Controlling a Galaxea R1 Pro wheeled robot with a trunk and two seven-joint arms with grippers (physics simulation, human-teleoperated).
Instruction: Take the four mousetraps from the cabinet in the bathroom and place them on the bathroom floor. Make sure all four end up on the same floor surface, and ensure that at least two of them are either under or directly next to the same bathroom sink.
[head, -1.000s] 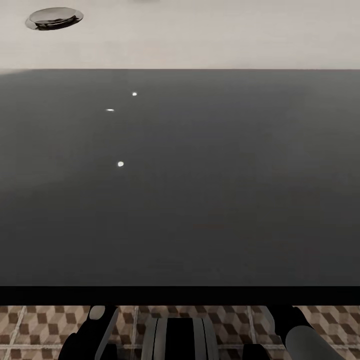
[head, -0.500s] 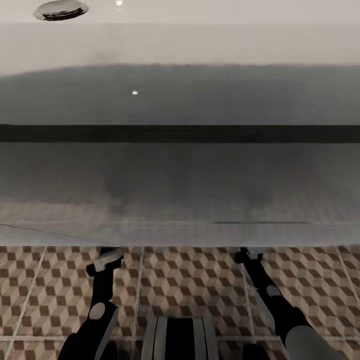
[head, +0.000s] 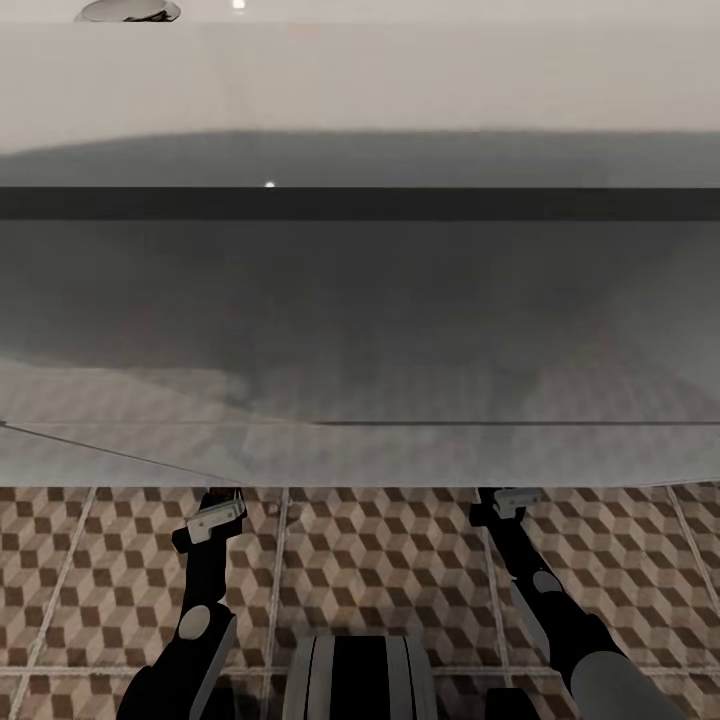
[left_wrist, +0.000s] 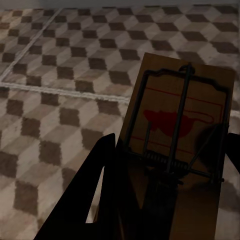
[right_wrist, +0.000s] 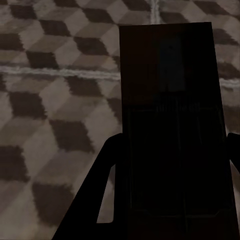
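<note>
Sink (head: 360, 90): wide white slab across the upper part of the head view; dark band beneath its rim, grey underside below that. A metal drain ring (head: 128, 9) shows at its far left.
Bathroom floor (head: 380, 560): cube-pattern tiles in brown, beige and white with pale grout lines, seen below the sink's near edge.
Left arm: reaches forward over the tiles; the left gripper (head: 215, 515) sits right at the sink's near edge.
Left gripper, wrist view (left_wrist: 165, 175): black fingers (left_wrist: 95, 185) clamped on either side of a mousetrap (left_wrist: 182, 125).
Left mousetrap: tan board, black spring bar across it, red print on the face; held above the tiled floor, tilted, its free end pointing away from the camera.
Right arm: reaches forward likewise; the right gripper (head: 510, 503) is also at the sink's edge.
Right gripper, wrist view (right_wrist: 170, 190): fingers closed on a second mousetrap (right_wrist: 167, 80).
Right mousetrap: in deep shadow, reads as a dark rectangular board; details of bar and print cannot be told. Held over the tiles.
</note>
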